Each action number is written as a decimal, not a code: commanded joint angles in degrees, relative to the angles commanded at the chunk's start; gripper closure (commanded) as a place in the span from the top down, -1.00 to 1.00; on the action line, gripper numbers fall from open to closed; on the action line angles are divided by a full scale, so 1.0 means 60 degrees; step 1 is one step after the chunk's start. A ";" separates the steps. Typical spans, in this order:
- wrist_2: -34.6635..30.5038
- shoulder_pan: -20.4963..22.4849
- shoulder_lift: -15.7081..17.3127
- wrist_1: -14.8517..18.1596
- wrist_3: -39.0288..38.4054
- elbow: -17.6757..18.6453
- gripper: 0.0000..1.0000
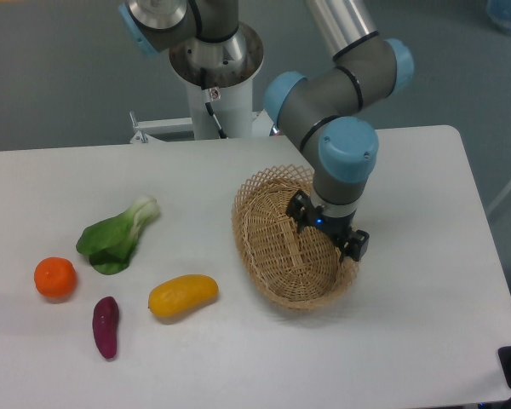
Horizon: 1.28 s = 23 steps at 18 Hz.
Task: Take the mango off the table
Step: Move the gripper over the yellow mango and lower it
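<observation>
A large white table [238,358] with rounded corners fills most of the frame, seen from above and in front. A grey robot arm [341,81] with light blue joint caps reaches down from the top centre toward the right half of the table. Its white base post [215,94] stands at the table's far edge, top centre. An oval wicker basket [281,243] sits right of centre, flat on the table so its open side faces up. The gripper [328,232] hangs over the basket's right rim; its black fingers are spread wide apart. A green leafy vegetable [117,236] with a pale stem lies at middle left. The mango [182,296], smooth and yellow-orange, lies on its side on the table at lower left of centre, well apart from the gripper and left of the basket. A dark purple sweet potato [106,326] lies just left of the mango, lower down. A round orange tangerine [54,278] sits at the far left.
</observation>
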<state>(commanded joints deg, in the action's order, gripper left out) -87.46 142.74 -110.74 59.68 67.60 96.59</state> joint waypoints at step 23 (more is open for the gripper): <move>0.1833 -0.2784 -0.0659 -0.0733 -0.2053 0.0175 1.00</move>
<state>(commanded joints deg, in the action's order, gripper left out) -76.46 126.04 -114.69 55.28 55.28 97.64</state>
